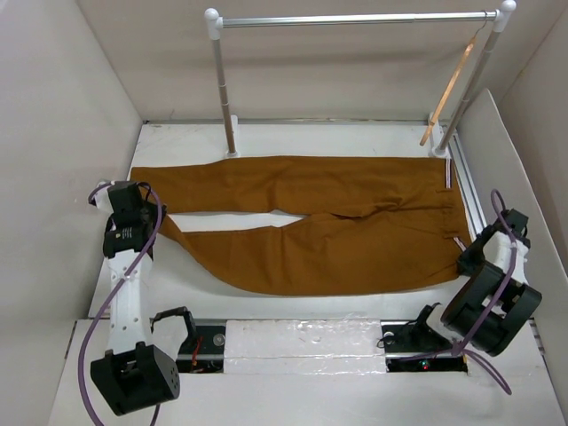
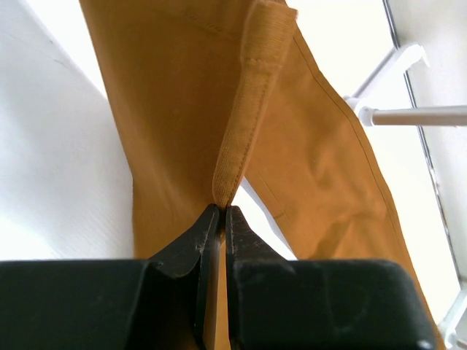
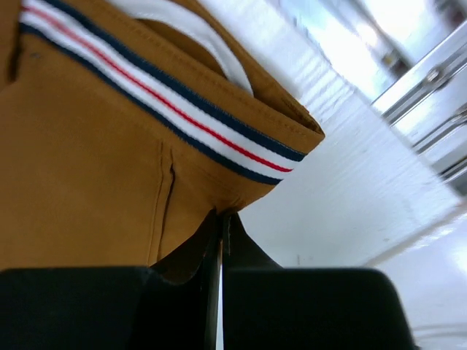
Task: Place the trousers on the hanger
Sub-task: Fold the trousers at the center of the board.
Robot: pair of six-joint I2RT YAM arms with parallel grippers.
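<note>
Between the right gripper [image 3: 221, 219] tips, the trousers [image 3: 87, 168] edge apparently vanishes.

Soft, even light fills your overhead view: the trousers [image 1: 355, 248] throw only a faint shadow on the white table [image 1: 337, 138], and everything there is sharp. In your left wrist view the table burns out to pure white beside the cloth, and the left gripper [image 2: 221, 208] is a black silhouette. In your right wrist view glare and blur swallow the upper right corner, while the striped waistband [image 3: 168, 109] is crisp.
</note>
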